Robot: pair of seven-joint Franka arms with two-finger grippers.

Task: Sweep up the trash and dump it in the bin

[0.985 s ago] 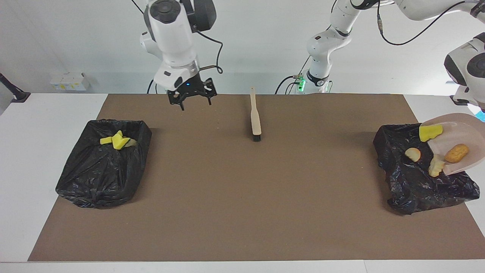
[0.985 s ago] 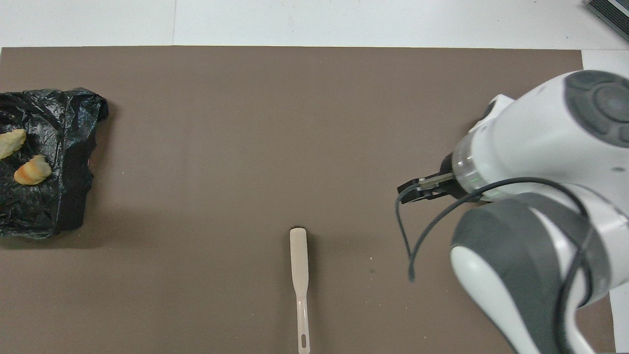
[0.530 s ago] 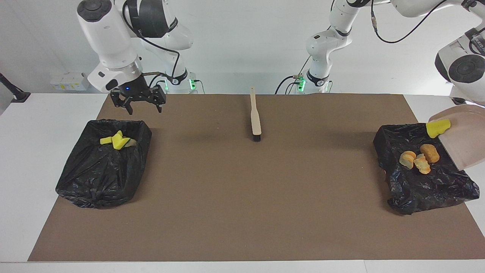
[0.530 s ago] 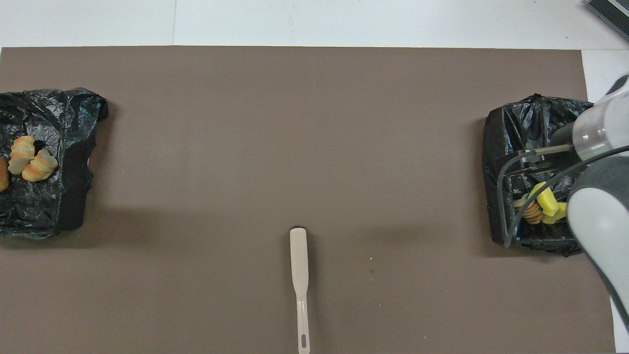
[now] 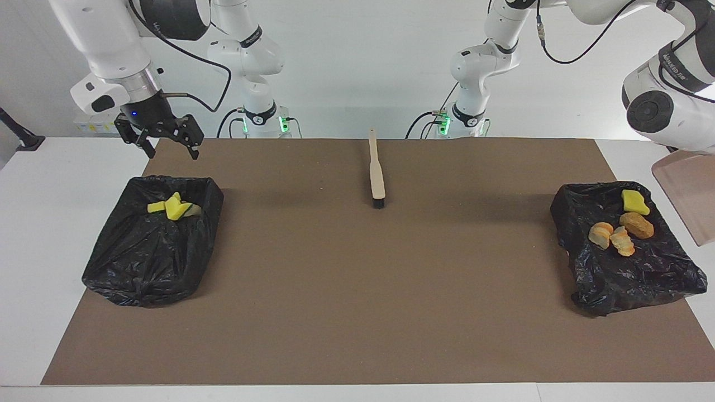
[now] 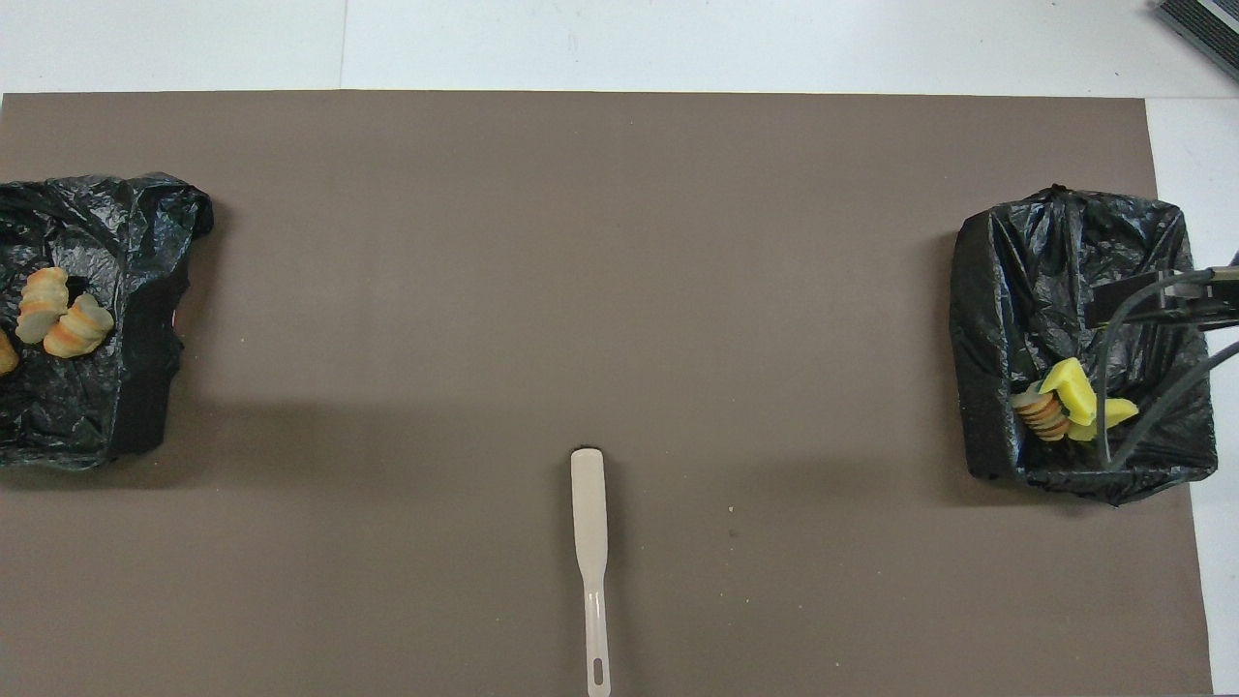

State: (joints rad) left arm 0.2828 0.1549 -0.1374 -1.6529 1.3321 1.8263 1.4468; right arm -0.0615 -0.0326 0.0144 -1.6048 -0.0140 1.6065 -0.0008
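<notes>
The trash lies in two black-bagged bins. In the bin point(image 5: 631, 279) at the left arm's end are a yellow sponge chunk point(image 5: 635, 202), an orange-brown lump point(image 5: 636, 224) and two tan pieces point(image 5: 601, 235). The overhead view shows this bin point(image 6: 145, 290) with its tan pieces point(image 6: 60, 312). The bin point(image 5: 145, 268) at the right arm's end holds yellow sponge chunks point(image 5: 173, 208), also visible from overhead point(image 6: 1074, 390). The beige dustpan point(image 5: 684, 192) hangs tilted beside the first bin under the left arm, whose gripper is cut off by the view's edge. My right gripper point(image 5: 167, 146) hovers open and empty over its bin.
The beige-handled brush point(image 5: 377, 170) lies on the brown mat point(image 5: 357, 290) midway between the bins, near the robots, bristles pointing away from them; the overhead view shows it too point(image 6: 589, 542). White table surrounds the mat.
The last yellow chunk slid off the dustpan into the bin, and the dustpan drew away toward the table's end. The right arm swung from the mat's middle to its own end.
</notes>
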